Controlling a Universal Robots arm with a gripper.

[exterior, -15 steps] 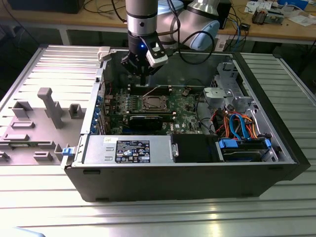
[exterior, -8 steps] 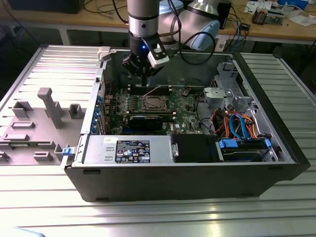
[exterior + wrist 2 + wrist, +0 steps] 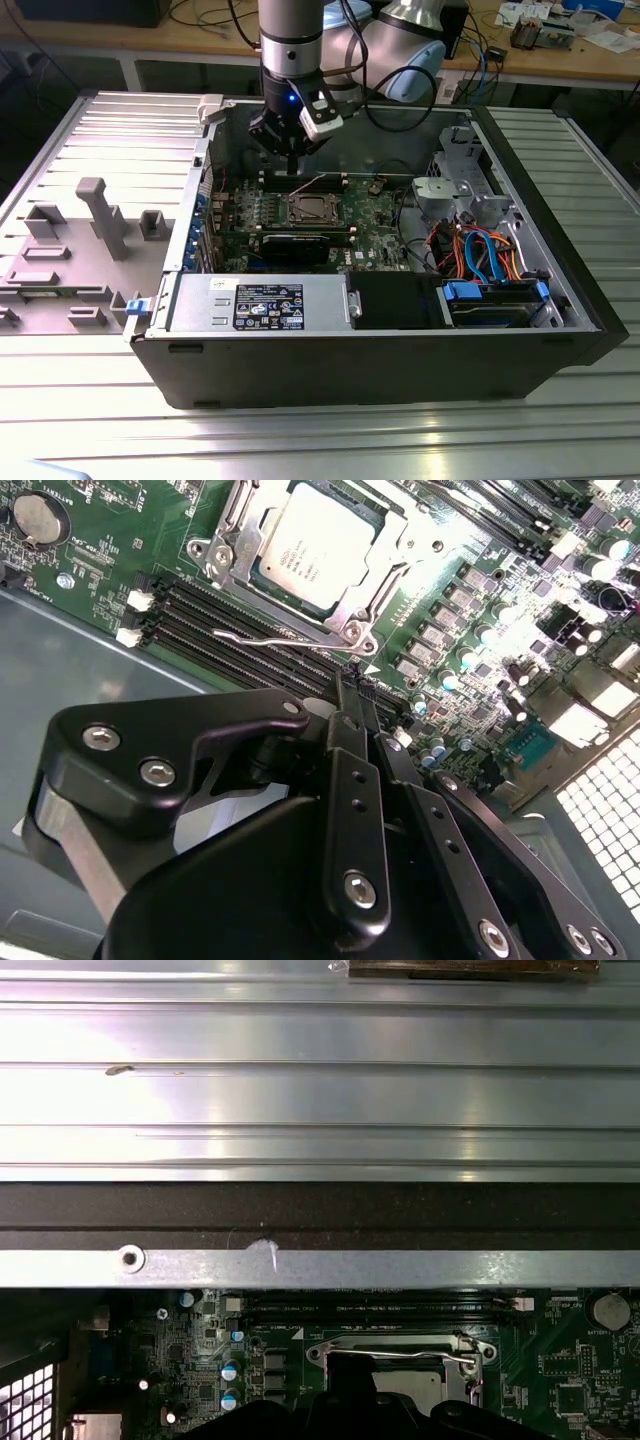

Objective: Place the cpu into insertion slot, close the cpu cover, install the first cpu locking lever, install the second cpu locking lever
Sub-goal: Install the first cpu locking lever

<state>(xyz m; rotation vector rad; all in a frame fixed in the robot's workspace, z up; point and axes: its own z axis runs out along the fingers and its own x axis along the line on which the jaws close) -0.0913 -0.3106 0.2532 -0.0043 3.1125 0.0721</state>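
**A:** Status, exterior view?

**B:** An open black steel computer case sits on the ribbed aluminium worktop. The black metal fingers hang over the green motherboard. They are clenched tip to tip with nothing between them. The small square insertion slot with a silvery rim lies at about 5 o'clock from the tips, near but apart.

**A:** What is in the slot?

**B:** In the second wrist view, the square grey-capped cpu is seated. The thin silvery cpu cover frame lies flat over its edges. A thin bent-wire locking lever stands raised from the cover's corner, its free end out over the black memory slots. It is not caught under its catch.

**A:** So I read this as the lever step. How is it done well?

**B:** My judgement:
- Contact the wire at its free handle end, not mid-span, so that it pivots and does not bow.
- Push down first, then sideways under the catch, slowly and in one line.
- Keep the clenched tips off the long black memory slots and the small silver capacitors beside the socket.
- Watch the cover. If it lifts or skews, the wire is not bearing on its tab.

**A:** Risk?

**B:** A thin sprung wire may slip off smooth fingertips and snap back.
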